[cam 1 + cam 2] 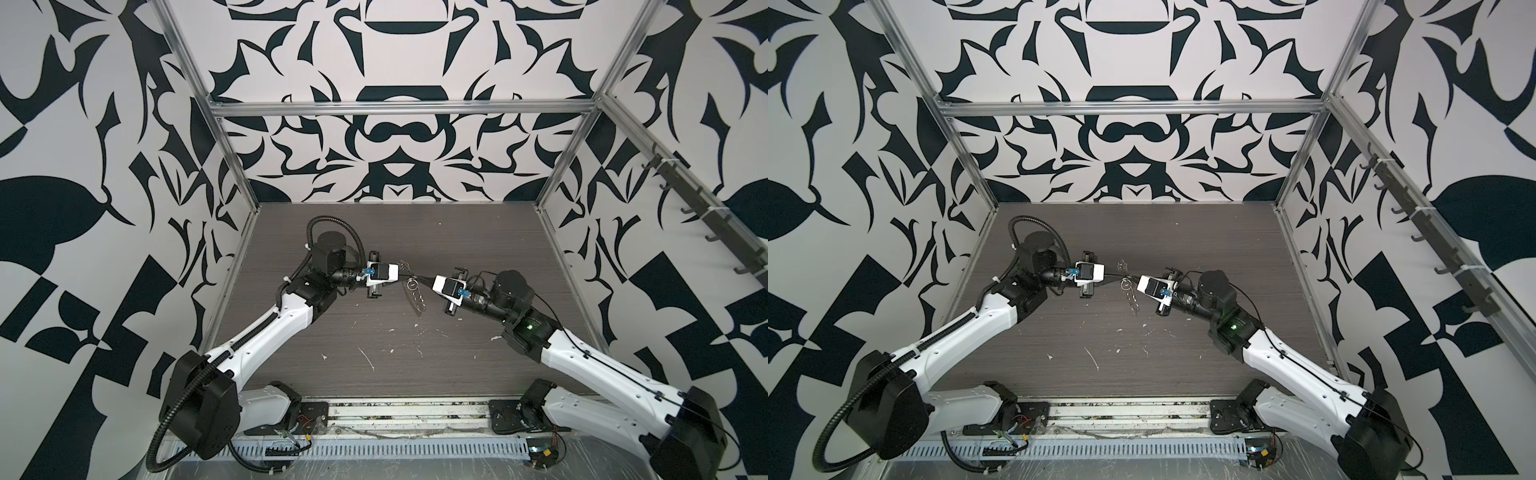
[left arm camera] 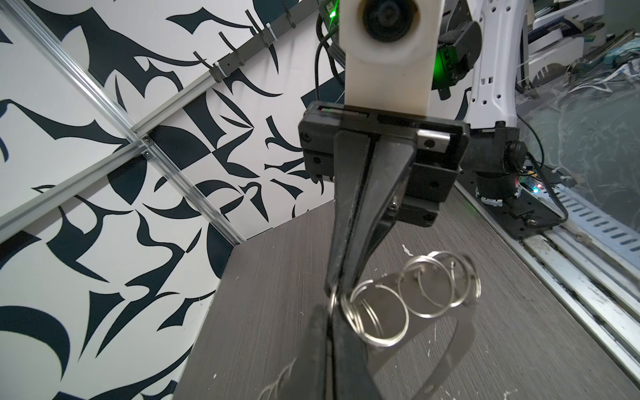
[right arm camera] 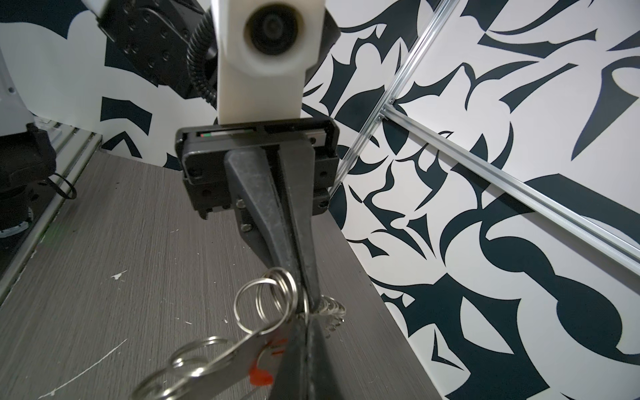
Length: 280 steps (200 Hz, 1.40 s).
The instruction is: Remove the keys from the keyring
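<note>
Where the view fails: the keys are only a small silvery bunch just behind the fingertips, on the far side; single keys I cannot make out, nor whether they hang or lie on the table.
Cut off: the rings get blurred lower down and, with a red tag, run out of the right wrist view.
Left gripper: fingers pressed together, pinching the keyring at its edge.
Right gripper: fingers also pressed together, on the same keyring from the opposite side; the tips of both grippers almost touch.
Hanging: the rings form a chain from the keyring toward the near side; whether its end touches the table I cannot tell.
</note>
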Available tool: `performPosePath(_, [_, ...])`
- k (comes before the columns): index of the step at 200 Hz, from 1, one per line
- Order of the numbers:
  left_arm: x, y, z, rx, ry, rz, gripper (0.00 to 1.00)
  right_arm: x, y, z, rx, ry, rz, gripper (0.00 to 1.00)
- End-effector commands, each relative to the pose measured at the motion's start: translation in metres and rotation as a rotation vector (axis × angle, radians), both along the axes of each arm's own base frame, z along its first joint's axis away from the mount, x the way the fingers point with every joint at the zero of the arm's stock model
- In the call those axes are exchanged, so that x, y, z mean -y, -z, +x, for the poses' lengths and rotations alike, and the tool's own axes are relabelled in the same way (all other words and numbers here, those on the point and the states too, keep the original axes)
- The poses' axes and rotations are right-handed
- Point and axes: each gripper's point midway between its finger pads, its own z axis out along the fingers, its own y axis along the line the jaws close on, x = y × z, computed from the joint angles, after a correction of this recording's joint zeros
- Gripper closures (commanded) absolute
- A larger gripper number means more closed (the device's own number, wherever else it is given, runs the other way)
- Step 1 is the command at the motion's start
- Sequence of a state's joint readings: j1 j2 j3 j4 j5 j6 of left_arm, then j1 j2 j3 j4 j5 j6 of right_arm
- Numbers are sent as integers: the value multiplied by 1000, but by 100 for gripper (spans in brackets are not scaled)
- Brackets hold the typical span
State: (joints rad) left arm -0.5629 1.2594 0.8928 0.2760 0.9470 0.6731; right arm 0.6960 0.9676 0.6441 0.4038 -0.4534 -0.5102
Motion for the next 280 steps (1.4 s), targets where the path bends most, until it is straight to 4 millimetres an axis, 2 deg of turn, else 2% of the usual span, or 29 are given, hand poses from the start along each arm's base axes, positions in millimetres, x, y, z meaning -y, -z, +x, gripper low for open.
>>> performPosePath(1, [0, 6, -3, -10, 10, 0, 100, 1, -40, -7, 98, -27, 110, 100])
performPosePath(29, [-2, 4, -1, 54, -14, -31, 100, 0, -36, -6, 91, -25, 89, 100])
performPosePath(50, [-5, 2, 0, 188, -46, -76, 100, 3, -33, -6, 86, -11, 75, 100])
performPosePath(68, [-6, 0, 0, 289, -58, -104, 100, 5, -31, -6, 91, -2, 58, 79])
performPosePath(80, [-7, -2, -1, 356, -57, -109, 100, 7, -33, -7, 98, 7, 55, 70])
performPosePath(138, [-10, -13, -2, 500, -84, -141, 100, 21, -39, -10, 139, 66, 34, 65])
performPosePath(174, [-13, -16, -3, 519, -92, -128, 100, 22, -37, -14, 101, 52, 58, 65])
performPosePath(221, [-12, -11, -3, 485, -81, -125, 100, 9, -18, -11, 49, 38, 50, 62])
performPosePath(251, [-11, -12, -2, 468, -91, -136, 100, -3, -3, -12, 33, 40, 18, 42])
performPosePath(264, [-12, -12, -2, 460, -93, -141, 100, -6, 3, -12, 33, 49, 4, 36])
performPosePath(280, [-12, -12, -2, 451, -94, -143, 100, -8, 7, -11, 31, 61, 6, 34])
